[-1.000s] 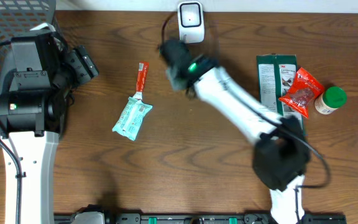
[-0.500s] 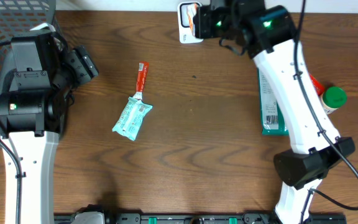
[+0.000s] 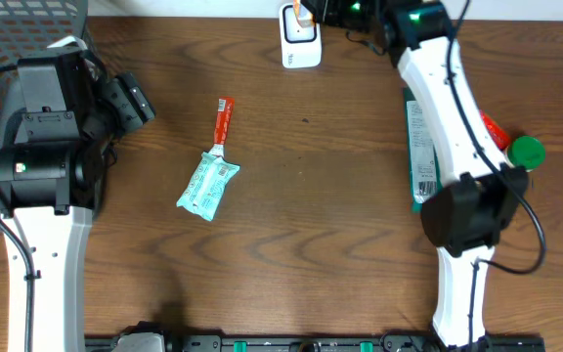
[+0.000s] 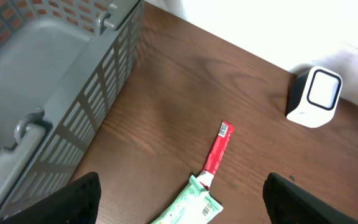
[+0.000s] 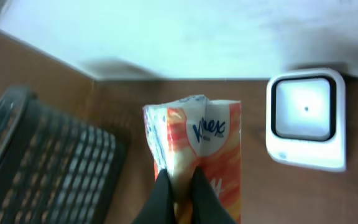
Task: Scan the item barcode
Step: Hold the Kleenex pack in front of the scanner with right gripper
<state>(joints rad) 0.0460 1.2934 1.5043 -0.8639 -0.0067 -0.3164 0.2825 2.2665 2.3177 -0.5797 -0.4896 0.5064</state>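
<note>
Grips an orange tissue pack (image 5: 197,146) in the closed right tool (image 5: 179,186), at the far edge of the desk (image 3: 301,215), just beside the white scanner (image 5: 305,118). Holds the left tool (image 3: 128,101) wide open and empty at the far left, by the grey basket (image 4: 55,93).

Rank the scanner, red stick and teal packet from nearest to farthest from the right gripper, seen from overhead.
1. Scanner, beside the right gripper and its tissue pack, far edge.
2. Red stick, left of centre.
3. Teal packet, just below the stick.
</note>
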